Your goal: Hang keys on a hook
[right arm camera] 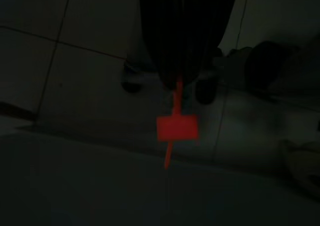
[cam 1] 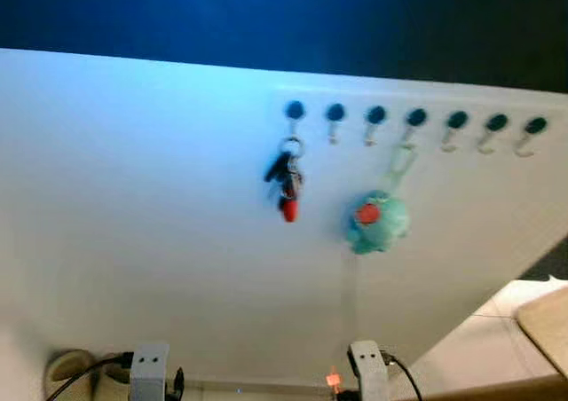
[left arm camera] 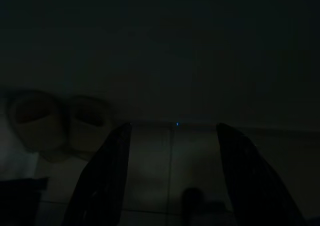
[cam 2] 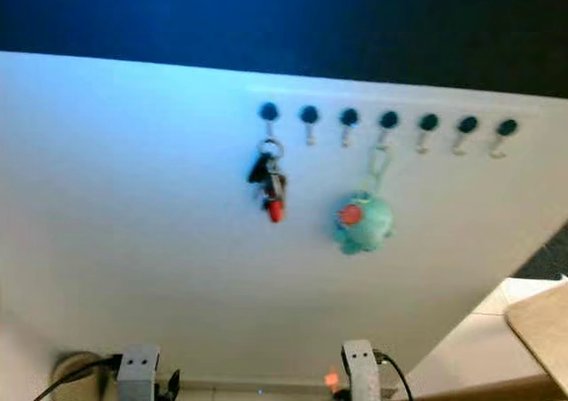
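A row of several hooks with dark blue knobs runs along the top of a white wall panel. A bunch of keys with a red fob hangs from the leftmost hook. A teal round plush keychain hangs from the fourth hook. Both arms hang low below the panel. My right gripper is shut on a small orange tag, which dangles from its tips and glows at the bottom edge of the left eye view. My left gripper is open with nothing between its fingers.
Two pale round objects sit on the tiled floor by the wall at the lower left. A beige board edge juts in at the lower right. The wall above the panel is dark blue.
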Motion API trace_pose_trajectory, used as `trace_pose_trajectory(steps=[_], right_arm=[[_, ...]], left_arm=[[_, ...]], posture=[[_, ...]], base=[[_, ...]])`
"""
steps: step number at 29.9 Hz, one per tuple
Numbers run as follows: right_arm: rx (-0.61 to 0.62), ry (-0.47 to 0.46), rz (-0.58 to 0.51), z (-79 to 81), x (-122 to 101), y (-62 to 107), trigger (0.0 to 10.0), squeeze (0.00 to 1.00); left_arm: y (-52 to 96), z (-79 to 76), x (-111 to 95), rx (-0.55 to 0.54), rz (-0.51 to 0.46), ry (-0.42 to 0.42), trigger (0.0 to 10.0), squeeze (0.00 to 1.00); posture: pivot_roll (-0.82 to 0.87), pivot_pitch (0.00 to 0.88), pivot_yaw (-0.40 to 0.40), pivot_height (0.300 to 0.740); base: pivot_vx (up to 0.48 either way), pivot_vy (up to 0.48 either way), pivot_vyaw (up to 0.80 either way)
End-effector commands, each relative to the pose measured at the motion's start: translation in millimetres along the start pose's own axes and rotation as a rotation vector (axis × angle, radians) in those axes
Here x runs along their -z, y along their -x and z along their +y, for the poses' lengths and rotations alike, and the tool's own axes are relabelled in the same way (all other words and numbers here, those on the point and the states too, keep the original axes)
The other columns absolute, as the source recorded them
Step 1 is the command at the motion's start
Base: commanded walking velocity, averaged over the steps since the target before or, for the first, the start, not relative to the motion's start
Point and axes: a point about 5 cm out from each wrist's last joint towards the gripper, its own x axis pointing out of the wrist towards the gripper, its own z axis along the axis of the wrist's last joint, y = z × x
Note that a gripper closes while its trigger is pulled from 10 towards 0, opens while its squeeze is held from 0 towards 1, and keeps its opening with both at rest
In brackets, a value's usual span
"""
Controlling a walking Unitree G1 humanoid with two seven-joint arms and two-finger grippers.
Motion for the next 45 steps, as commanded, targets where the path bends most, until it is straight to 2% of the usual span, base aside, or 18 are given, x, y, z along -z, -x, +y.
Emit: trace_pose_trajectory(steps=[1, 7, 17, 22, 24, 25, 26, 27, 29, 30, 31, 32, 34, 35, 36, 37, 39, 45], right_arm=[[0.024, -0.010, 0.008, -6.5, 4.0, 2.7, 10.0, 0.00], [0.024, -0.013, 0.011, -6.1, 5.5, 2.9, 10.0, 0.00], [0.018, -0.006, 0.009, -6.1, 5.9, 3.2, 10.0, 0.00], [-0.043, 0.077, -0.057, -0.4, -7.1, 1.2, 10.0, 0.00], [-0.086, 0.143, -0.125, 3.4, -18.3, 0.9, 10.0, 0.00], [-0.086, 0.143, -0.125, 3.4, -18.3, 0.9, 10.0, 0.00], [-0.109, 0.180, -0.170, 5.4, -25.1, 1.3, 10.0, 0.00], [-0.109, 0.180, -0.170, 5.4, -25.1, 1.3, 10.0, 0.00], [-0.176, 0.261, -0.340, 11.7, -49.7, 5.8, 10.0, 0.00], [-0.176, 0.261, -0.340, 11.7, -49.7, 5.8, 10.0, 0.00], [-0.209, 0.286, -0.435, 15.2, -62.9, 10.0, 10.0, 0.00], [-0.209, 0.286, -0.435, 15.2, -62.9, 10.0, 10.0, 0.00], [-0.285, 0.319, -0.690, 26.5, -99.3, 29.1, 10.0, 0.00], [-0.285, 0.319, -0.690, 26.5, -99.3, 29.1, 10.0, 0.00], [-0.318, 0.328, -0.802, 33.2, -115.0, 41.9, 10.0, 0.00], [-0.318, 0.328, -0.802, 33.2, -115.0, 41.9, 10.0, 0.00], [-0.382, 0.334, -0.957, 46.4, -135.3, 66.0, 10.0, 0.00], [-0.498, 0.383, -1.052, 68.8, -141.0, 94.9, 10.0, 0.00]], left_arm=[[2.1, -2.2, 2.6, 0.023, 0.002, -0.022, 10.0, 0.00], [2.5, -3.5, 2.4, 0.035, -0.004, -0.028, 10.0, 0.00], [3.0, -0.1, 2.4, 0.004, -0.009, -0.003, 10.0, 0.00], [4.0, 8.6, -5.5, 0.008, -0.075, -0.059, 10.0, 0.00], [6.5, 8.5, -13.5, 0.121, -0.138, -0.176, 10.0, 0.00], [6.5, 8.5, -13.5, 0.121, -0.138, -0.176, 10.0, 0.00], [9.2, 7.2, -16.5, 0.189, -0.169, -0.246, 10.0, 0.00], [9.2, 7.2, -16.5, 0.189, -0.169, -0.246, 10.0, 0.00], [17.7, 4.1, -23.8, 0.344, -0.236, -0.377, 10.0, 0.00], [17.7, 4.1, -23.8, 0.344, -0.236, -0.377, 10.0, 0.00], [21.7, 2.9, -28.7, 0.400, -0.268, -0.409, 10.0, 0.00], [21.7, 2.9, -28.7, 0.400, -0.268, -0.409, 10.0, 0.00], [30.3, -1.3, -51.5, 0.484, -0.374, -0.432, 10.0, 0.00], [30.3, -1.3, -51.5, 0.484, -0.374, -0.432, 10.0, 0.00], [35.3, -5.0, -64.2, 0.522, -0.428, -0.440, 10.0, 0.00], [35.3, -5.0, -64.2, 0.522, -0.428, -0.440, 10.0, 0.00], [47.7, -14.8, -85.8, 0.603, -0.512, -0.465, 10.0, 0.00], [66.6, -29.9, -105.7, 0.727, -0.590, -0.497, 10.0, 0.00]], posture=[[0.08, 0.044, -0.057, 0.740], [0.07, 0.044, -0.055, 0.740], [0.07, 0.046, -0.055, 0.740], [0.07, 0.049, -0.057, 0.740], [0.07, 0.052, -0.060, 0.740], [0.07, 0.052, -0.060, 0.740], [0.07, 0.056, -0.059, 0.740], [0.07, 0.056, -0.059, 0.740], [0.07, 0.061, -0.056, 0.740], [0.07, 0.061, -0.056, 0.740], [0.06, 0.063, -0.055, 0.740], [0.06, 0.063, -0.055, 0.740], [0.06, 0.065, -0.055, 0.740], [0.06, 0.065, -0.055, 0.740], [0.06, 0.065, -0.056, 0.740], [0.06, 0.065, -0.056, 0.740], [0.06, 0.069, -0.058, 0.740], [0.05, 0.072, -0.056, 0.740]], base=[[0.000, -0.292, 0.00], [0.000, -0.449, 0.00], [0.000, 0.000, 0.00], [0.000, 0.000, 0.00], [0.000, 0.000, 0.00], [0.000, 0.000, 0.00], [0.000, 0.000, 0.00], [0.000, 0.000, 0.00], [0.000, 0.000, 0.00], [0.000, 0.000, 0.00], [0.000, 0.000, 0.00], [0.000, 0.000, 0.00], [0.000, 0.000, 0.00], [0.000, 0.000, 0.00], [0.000, 0.000, 0.00], [0.000, 0.000, 0.00], [0.000, 0.000, 0.00], [0.000, 0.000, 0.00]])
